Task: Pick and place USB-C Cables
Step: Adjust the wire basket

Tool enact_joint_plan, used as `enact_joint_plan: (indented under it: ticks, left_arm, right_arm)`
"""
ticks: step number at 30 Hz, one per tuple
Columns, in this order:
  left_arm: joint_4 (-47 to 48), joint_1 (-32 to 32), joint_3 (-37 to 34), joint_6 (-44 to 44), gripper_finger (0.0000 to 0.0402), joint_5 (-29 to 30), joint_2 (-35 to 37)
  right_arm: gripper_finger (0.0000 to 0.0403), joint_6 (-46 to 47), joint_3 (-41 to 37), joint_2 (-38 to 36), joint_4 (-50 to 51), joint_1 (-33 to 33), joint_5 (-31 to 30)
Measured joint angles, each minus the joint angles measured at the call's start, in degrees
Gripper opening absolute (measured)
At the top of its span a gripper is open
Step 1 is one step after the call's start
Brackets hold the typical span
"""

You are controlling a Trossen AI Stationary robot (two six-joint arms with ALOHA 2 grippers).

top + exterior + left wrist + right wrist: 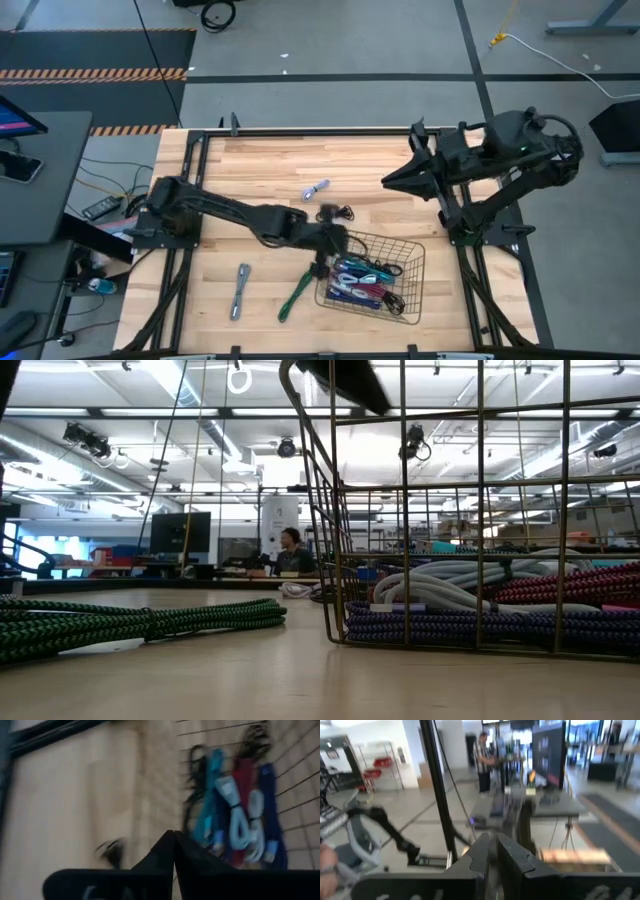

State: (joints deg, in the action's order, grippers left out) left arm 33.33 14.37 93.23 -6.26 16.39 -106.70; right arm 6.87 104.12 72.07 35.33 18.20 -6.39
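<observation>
A bronze wire basket point(410, 262) stands at the table's near right and holds several USB-C cables point(362, 283): teal, white, red, purple and black bunches point(235, 815). More cables lie loose on the wood: a green one point(294, 296), a grey one point(240, 290), a silver-blue one point(317, 188) and a black one point(336, 212). My left gripper point(173, 836) is shut and holds nothing; it hovers by the basket's left rim point(335, 245). My right gripper point(388, 181) is raised at the far right, clear of the table, shut with nothing in it point(492, 847).
In the low view the green cable point(140, 625) lies flat on the table left of the basket wall point(330, 560). Bare wood stretches over the table's far half and near left. Black frame rails border the table, and people and desks show in the room beyond.
</observation>
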Motion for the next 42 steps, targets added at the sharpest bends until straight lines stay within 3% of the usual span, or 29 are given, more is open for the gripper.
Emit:
enact_joint_plan:
  ticks: [9, 15, 20, 25, 33, 37, 42]
  left_arm:
    - [21.3, 0.0, 0.1, 16.9, 0.0011, 19.1, 13.7]
    - [33.8, 0.3, 0.1, 28.8, 0.0005, 24.9, 20.0]
    - [41.4, 0.1, 0.1, 34.3, 0.0006, 27.2, 22.4]
    - [47.7, -0.5, 0.1, 37.6, 0.0006, 29.0, 23.1]
    - [49.5, -2.6, 0.1, 38.3, 0.0007, 29.5, 23.1]
    - [49.5, -3.5, 0.1, 38.2, 0.0007, 29.5, 23.1]
    - [49.4, -4.0, 0.1, 38.2, 0.0007, 29.5, 23.0]
  right_arm:
    - [0.0006, 7.7, -0.5, 0.0, 16.0, 0.0, -8.9]
    - [0.0003, 10.3, -7.1, 0.0, 18.4, 0.0, -11.8]
    - [0.0002, 20.5, -17.9, 0.0, 18.2, 0.4, -9.7]
    - [0.0002, 32.1, -31.7, 0.1, 12.8, 1.7, -5.4]
    - [0.0001, 38.3, -49.2, 0.5, -16.3, 2.4, -4.1]
    - [0.0, 38.7, -51.4, 3.8, -21.2, 1.8, -2.4]
    - [0.0, 39.6, -50.4, 11.2, -21.8, 1.0, 4.1]
